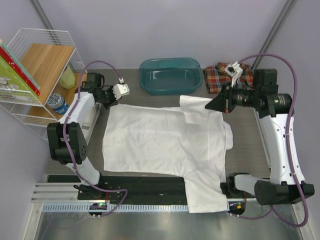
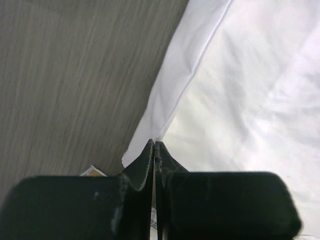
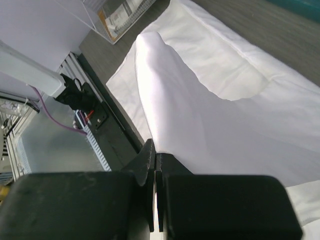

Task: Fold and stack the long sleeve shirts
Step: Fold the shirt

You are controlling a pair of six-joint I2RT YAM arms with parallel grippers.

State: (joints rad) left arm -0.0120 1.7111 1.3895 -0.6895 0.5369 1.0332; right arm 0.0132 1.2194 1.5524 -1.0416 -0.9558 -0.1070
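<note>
The plain white shirt (image 1: pixel 160 140) lies spread across the middle of the table, one sleeve hanging over the near edge. My left gripper (image 1: pixel 107 100) is at its far left corner; in the left wrist view the jaws (image 2: pixel 154 144) are shut on the hem of the white cloth (image 2: pixel 240 100). My right gripper (image 1: pixel 209 105) is at the shirt's far right and is shut on it. In the right wrist view (image 3: pixel 155 155) a ridge of white cloth (image 3: pixel 165 90) rises to the jaws. The plaid shirt (image 1: pixel 220 80) lies folded at the back right.
A teal tub (image 1: pixel 170 62) stands at the back centre, between the two grippers. A white wire shelf (image 1: pixel 40 75) with a bottle and books stands at the far left. Bare grey table (image 1: pixel 245 145) shows right of the shirt. A black rail (image 1: pixel 145 182) runs along the near edge.
</note>
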